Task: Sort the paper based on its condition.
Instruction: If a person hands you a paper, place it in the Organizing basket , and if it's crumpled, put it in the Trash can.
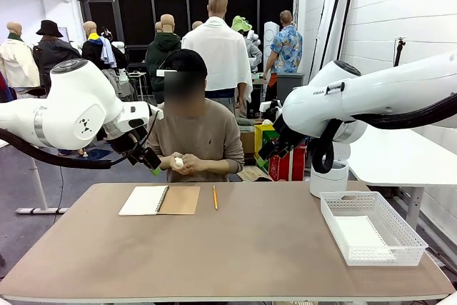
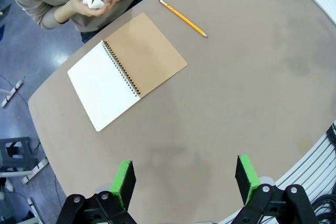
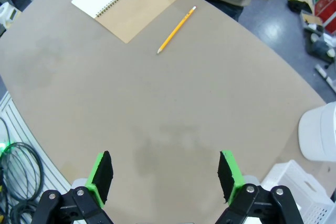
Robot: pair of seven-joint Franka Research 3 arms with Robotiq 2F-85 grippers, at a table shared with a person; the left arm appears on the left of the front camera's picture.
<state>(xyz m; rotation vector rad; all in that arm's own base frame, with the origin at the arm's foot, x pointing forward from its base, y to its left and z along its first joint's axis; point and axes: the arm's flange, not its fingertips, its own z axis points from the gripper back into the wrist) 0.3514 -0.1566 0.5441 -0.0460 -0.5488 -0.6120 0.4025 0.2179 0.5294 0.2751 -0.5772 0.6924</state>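
table: smooth tan top (image 1: 235, 248), rounded edge, nearest the camera
basket: white plastic mesh tray (image 1: 334, 220) at the right edge, a flat white sheet (image 1: 363, 236) lay inside
notebook: spiral-bound (image 1: 160, 200), open to a blank white page, brown card cover folded flat
pencil: yellow (image 1: 214, 197), just beside the notebook
left gripper: (image 2: 185, 177) hovered above the table, jaws wide, nothing held
right gripper: (image 3: 165, 170) same deal, green pads spread, empty
writing: "FRANKA" on the right arm (image 1: 371, 98), barely readable
person's hands: (image 1: 183, 164) cupped around a crumpled white paper (image 2: 93, 1) at the far side
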